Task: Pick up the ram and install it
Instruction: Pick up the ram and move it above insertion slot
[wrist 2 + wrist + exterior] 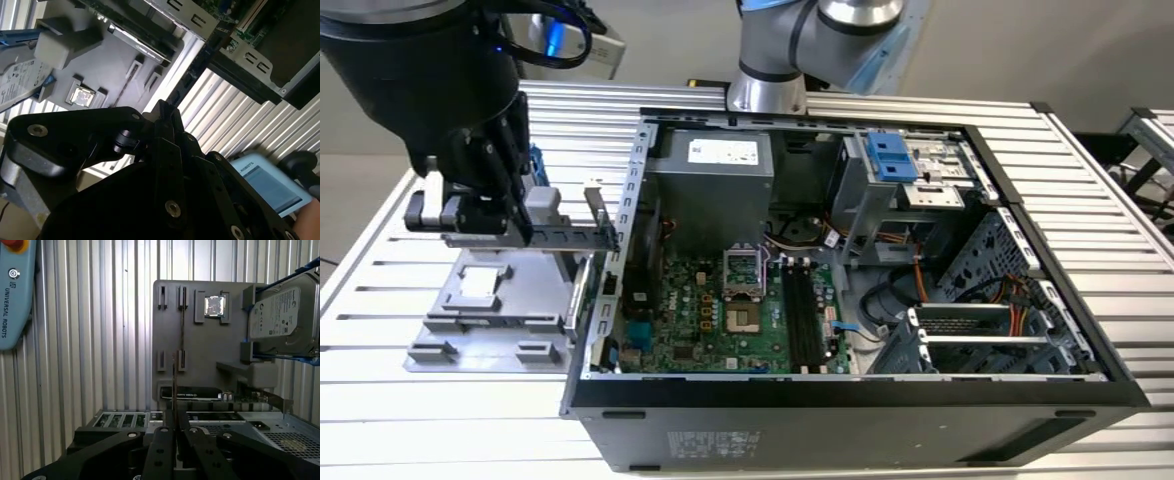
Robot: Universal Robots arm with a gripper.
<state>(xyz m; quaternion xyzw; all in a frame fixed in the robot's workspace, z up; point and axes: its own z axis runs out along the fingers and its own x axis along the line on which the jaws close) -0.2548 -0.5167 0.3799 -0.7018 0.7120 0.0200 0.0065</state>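
**Item:** ram (174,382), apparently in the gripper's pinch above the grey fixture tray (200,340), outside the open computer case (854,385).

**Handling (a judgement):** hold the stick square and upright, carry it to the motherboard's slots, and avoid any sideways twist.

**Appearance:** a thin strip seen edge-on, dark with a brownish rim; chips not discernible.

**Gripper** (174,420)**:** fingers (162,440) drawn together on the strip's lower end.

**Nearby:** the motherboard's black slots (803,310), well apart inside the case.

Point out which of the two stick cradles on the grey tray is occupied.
The cradle beside the square chip: another ram stands on edge in it. The other pair, farther from the chip, is bare.
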